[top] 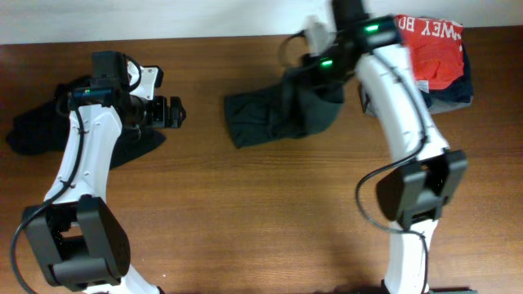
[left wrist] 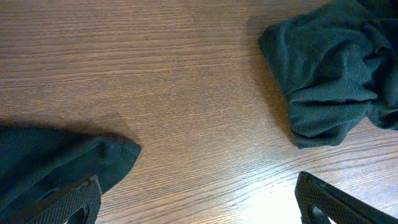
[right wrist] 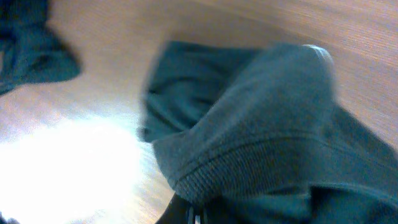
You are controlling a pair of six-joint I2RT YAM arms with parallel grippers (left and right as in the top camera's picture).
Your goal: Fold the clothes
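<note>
Left gripper [top: 167, 113]: jaws fully apart, holding nothing, hovering over bare table [top: 261, 212] in the left third of the overhead frame. In the left wrist view its 2 fingers [left wrist: 68, 202] sit at the lower corners with only wood grain between them.

Right gripper [top: 312, 51]: jaws together, clamped on a raised part of the middle shirt [top: 270, 118] at the upper centre of the overhead frame. The right wrist view is blurred; dark green cloth with a ribbed hem fills most of it and drapes over the gripper, so the exact point of grip cannot be made out.

Middle shirt: dark green, crumpled, its lower part lying on the table at centre top, its upper right part lifted toward the right gripper.

Left shirt [top: 33, 135]: 1 dark shirt, bunched, lying at the left edge beneath and behind the left arm, well apart from the middle shirt. One corner reaches just beside the lower left finger in the left wrist view.

Upper right corner: 1 folded red cloth [top: 429, 45] with white lettering, resting on a dark folded pile [top: 453, 90].
</note>
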